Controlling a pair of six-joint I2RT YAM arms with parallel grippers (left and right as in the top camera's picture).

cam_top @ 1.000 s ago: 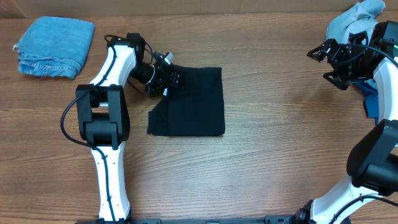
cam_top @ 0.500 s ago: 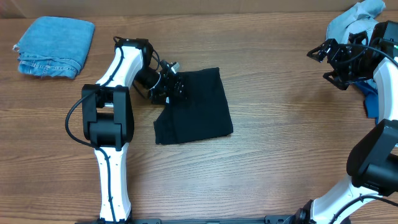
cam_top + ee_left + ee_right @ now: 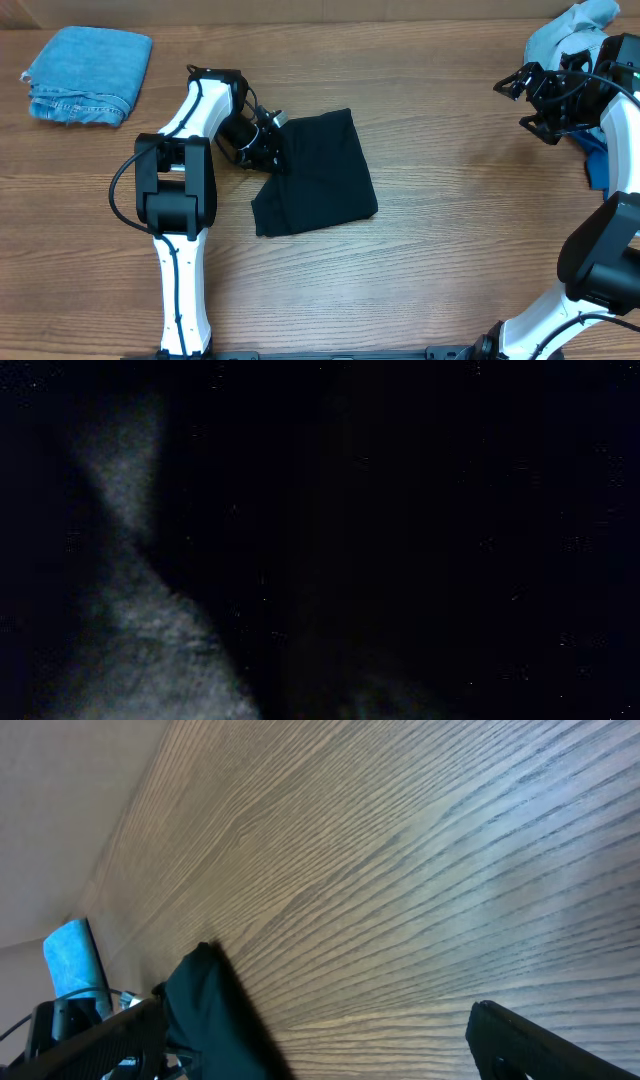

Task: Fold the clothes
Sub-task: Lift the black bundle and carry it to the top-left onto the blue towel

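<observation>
A folded black T-shirt [image 3: 320, 175] lies skewed on the wooden table, left of centre. My left gripper [image 3: 268, 140] is at its upper left edge and shut on the cloth. The left wrist view is almost wholly dark, with black fabric [image 3: 420, 540] right up against the camera. My right gripper [image 3: 522, 100] hovers open at the far right, well away from the shirt. Its view looks across bare wood towards the black T-shirt [image 3: 212, 1015], and nothing sits between its fingers [image 3: 530, 1040].
A folded light-blue denim piece [image 3: 88, 72] rests at the back left corner. A heap of pale blue clothes [image 3: 572, 30] lies at the back right behind the right arm, with a royal-blue garment [image 3: 597, 165] at the right edge.
The left gripper has shut at the shirt's upper left edge. The black T-shirt has slid a little to the right and turned, so it now lies askew. The right arm has not moved.
</observation>
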